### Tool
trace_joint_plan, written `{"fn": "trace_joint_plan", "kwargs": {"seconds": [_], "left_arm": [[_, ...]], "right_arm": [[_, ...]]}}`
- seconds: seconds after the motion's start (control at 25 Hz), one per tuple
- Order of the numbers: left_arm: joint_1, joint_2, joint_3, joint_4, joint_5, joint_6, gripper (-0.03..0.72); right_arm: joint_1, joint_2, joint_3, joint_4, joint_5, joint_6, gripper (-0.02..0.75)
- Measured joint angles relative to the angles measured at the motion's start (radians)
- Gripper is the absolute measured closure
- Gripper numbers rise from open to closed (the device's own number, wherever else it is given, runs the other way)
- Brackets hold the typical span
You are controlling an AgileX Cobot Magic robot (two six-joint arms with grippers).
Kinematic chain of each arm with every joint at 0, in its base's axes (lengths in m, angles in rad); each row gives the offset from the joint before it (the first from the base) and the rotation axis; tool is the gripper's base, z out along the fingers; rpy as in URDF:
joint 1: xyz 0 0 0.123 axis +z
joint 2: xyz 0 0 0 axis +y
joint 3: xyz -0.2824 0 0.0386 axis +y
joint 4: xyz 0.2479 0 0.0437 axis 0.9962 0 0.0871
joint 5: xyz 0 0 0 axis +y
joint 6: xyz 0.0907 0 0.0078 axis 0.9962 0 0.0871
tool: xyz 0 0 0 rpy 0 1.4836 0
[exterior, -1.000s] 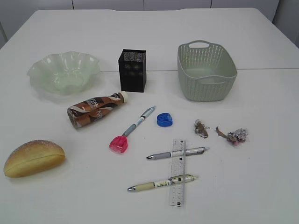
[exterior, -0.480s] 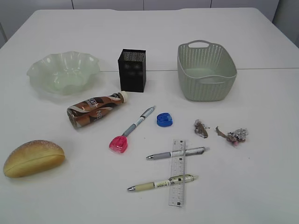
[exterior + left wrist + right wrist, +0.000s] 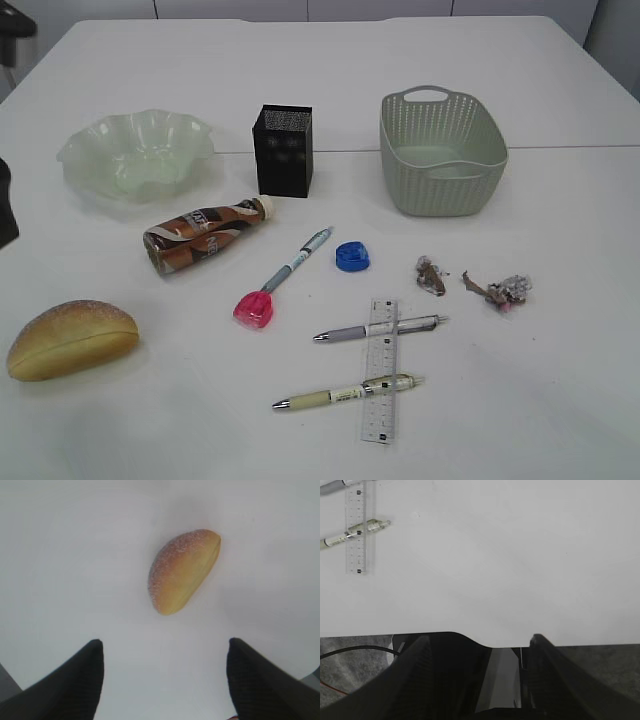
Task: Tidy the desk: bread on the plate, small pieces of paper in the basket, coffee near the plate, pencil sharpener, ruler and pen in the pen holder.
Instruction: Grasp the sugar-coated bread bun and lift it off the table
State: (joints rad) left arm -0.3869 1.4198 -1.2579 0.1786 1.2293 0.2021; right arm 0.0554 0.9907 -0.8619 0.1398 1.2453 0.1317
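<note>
Left arm (image 3: 8, 205) just entered at the exterior view's left edge; a second ago it wasn't in shot. Nothing on the desk (image 3: 560, 400) has moved. Left gripper (image 3: 165, 680) hangs over the bread (image 3: 182, 572), fingers spread, empty. Bread is untouched at the near-left, well apart from the plate (image 3: 135, 155). Likely bread goes first. Right gripper (image 3: 477, 680) is moving, off the desk edge, fingers apart, empty.
</note>
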Motion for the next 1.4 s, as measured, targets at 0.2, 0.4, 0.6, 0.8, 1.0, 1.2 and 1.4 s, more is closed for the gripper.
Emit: {"fn": "trace_joint_plan", "kwargs": {"seconds": [0.2, 0.4, 0.6, 0.8, 1.0, 1.2, 1.4], "left_arm": [[0.0, 0.121, 0.0, -0.045, -0.019, 0.148, 0.128], [0.0, 0.211, 0.0, -0.049, -0.054, 0.233, 0.118], [0.0, 0.314, 0.0, -0.027, -0.06, 0.243, 0.092], [0.0, 0.371, -0.002, 0.01, -0.081, 0.246, 0.09], [0.0, 0.422, -0.002, 0.019, -0.108, 0.246, 0.09], [0.0, 0.477, -0.002, 0.022, -0.123, 0.246, 0.09], [0.0, 0.522, -0.004, 0.04, -0.158, 0.246, 0.09]], "right_arm": [[0.0, 0.061, -0.046, 0.004, -0.002, -0.008, 0.295], [0.0, 0.079, -0.073, 0.025, -0.004, -0.023, 0.295], [0.0, 0.079, -0.075, 0.038, -0.004, -0.028, 0.295], [0.0, 0.079, -0.075, 0.038, -0.004, -0.03, 0.295], [0.0, 0.079, -0.075, 0.039, -0.004, -0.032, 0.295], [0.0, 0.079, -0.075, 0.041, -0.004, -0.032, 0.295], [0.0, 0.079, -0.075, 0.041, -0.004, -0.034, 0.295]]}}
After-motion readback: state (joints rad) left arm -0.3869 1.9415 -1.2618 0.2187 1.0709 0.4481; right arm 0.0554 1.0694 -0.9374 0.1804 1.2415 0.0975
